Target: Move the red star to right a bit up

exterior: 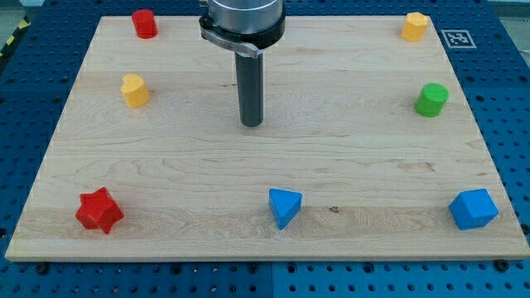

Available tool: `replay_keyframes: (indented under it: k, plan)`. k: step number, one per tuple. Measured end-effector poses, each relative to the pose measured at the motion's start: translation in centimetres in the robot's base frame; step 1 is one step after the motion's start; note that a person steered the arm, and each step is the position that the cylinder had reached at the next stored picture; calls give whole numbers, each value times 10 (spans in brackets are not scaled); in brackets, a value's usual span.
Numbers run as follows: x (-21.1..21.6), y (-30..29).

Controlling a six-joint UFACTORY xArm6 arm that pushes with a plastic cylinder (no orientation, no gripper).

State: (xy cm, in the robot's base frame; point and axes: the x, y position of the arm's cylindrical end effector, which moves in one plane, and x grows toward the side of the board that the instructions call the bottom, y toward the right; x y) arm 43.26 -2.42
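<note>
The red star (pixel 99 210) lies near the board's bottom left corner. My tip (pixel 252 123) rests on the board near the middle, a little toward the view's top. It is far up and to the right of the red star and touches no block. The blue triangular block (pixel 284 206) lies below the tip, near the bottom edge.
A red cylinder (pixel 145 23) sits at the top left, a yellow block (pixel 134 90) below it. A yellow block (pixel 415 26) is at the top right, a green cylinder (pixel 431 99) below it, and a blue cube-like block (pixel 473 209) at the bottom right. The wooden board (pixel 348 149) lies on a blue pegboard.
</note>
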Motion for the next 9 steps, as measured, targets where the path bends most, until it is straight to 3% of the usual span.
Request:
replay_keyframes:
  k: [9]
  plan:
    - [-12,-17]
